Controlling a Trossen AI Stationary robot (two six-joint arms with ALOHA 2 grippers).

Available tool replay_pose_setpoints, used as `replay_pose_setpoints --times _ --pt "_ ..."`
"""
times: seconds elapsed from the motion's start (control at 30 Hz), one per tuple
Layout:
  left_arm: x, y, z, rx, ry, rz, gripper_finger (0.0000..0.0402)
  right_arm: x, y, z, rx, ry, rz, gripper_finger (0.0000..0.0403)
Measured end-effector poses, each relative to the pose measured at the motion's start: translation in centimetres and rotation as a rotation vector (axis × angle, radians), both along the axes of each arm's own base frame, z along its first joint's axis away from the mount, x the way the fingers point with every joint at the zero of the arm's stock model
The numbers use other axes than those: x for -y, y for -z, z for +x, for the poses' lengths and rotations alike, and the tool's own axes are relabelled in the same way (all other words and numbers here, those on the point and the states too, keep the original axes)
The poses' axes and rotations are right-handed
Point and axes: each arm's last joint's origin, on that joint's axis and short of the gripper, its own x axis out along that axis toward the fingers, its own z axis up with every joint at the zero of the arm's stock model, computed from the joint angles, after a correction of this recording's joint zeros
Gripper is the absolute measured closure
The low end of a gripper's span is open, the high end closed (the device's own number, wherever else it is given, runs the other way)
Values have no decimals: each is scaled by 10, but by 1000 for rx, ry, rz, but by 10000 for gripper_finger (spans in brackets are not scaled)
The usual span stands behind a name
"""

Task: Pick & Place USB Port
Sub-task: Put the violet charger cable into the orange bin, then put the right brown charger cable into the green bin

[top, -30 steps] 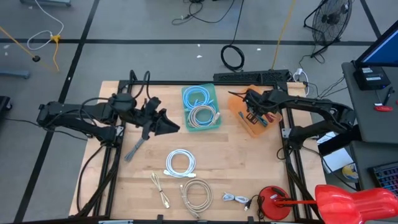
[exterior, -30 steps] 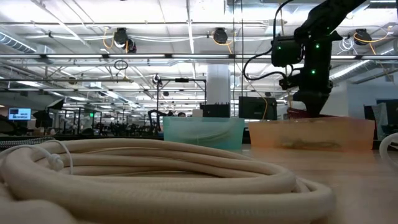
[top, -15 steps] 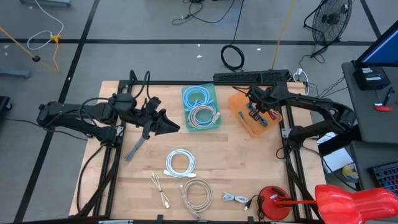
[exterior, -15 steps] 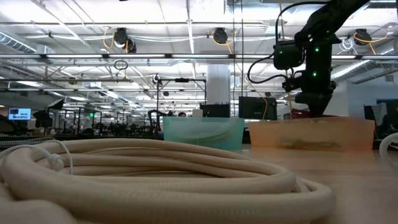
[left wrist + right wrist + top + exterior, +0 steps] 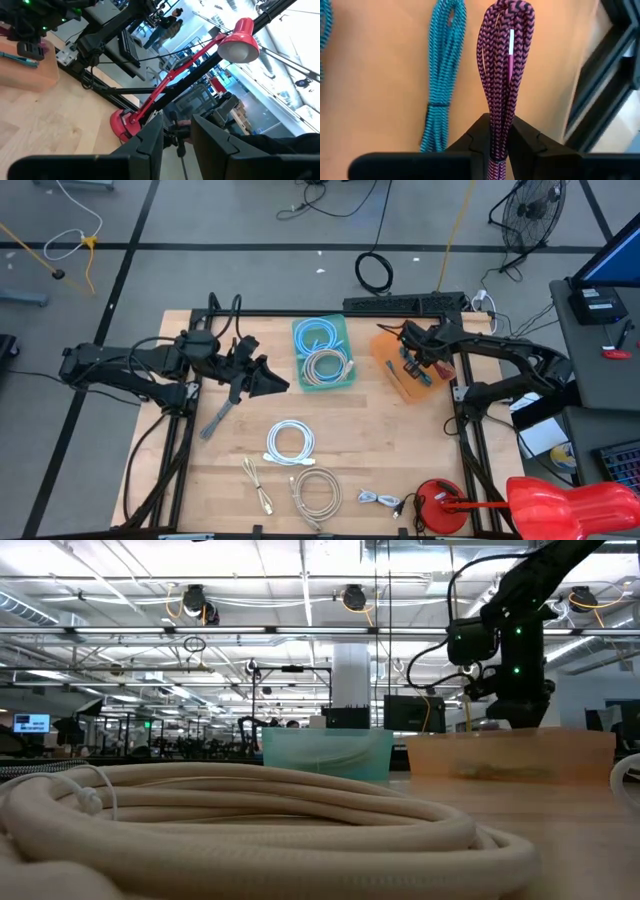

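Observation:
A purple-and-black braided cable bundle sits between the fingers of my right gripper, which is shut on it. That gripper reaches down inside the orange bin at the table's far right. In the low view the bin wall hides its fingertips. A teal braided cable lies flat on the bin floor beside the purple one. My left gripper hovers level over the table's left half, open, with nothing between its fingers. My right gripper pinches the purple bundle between its two fingers near one end. The fingers slant steeply down from above, and the bundle runs out ahead in line with them. Its looped end is over the bin floor; whether it touches, I cannot tell.
A teal bin at the far middle holds a blue coil and a beige coil. Loose on the table lie a white coil, a beige coil and three small cables. A red lamp stands at the near right.
My right gripper has gone a little toward the table's right edge and sunk lower into the orange bin, still holding the purple cable. The bin itself has slid slightly toward the right edge.

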Motion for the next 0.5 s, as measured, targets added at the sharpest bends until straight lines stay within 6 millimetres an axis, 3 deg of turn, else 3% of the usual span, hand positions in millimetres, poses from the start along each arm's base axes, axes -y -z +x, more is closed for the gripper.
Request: replay_pose_setpoints --times 0.5 --pt "4 0 0 4 0 8 300 0 -3 0 -9 39 -18 258"
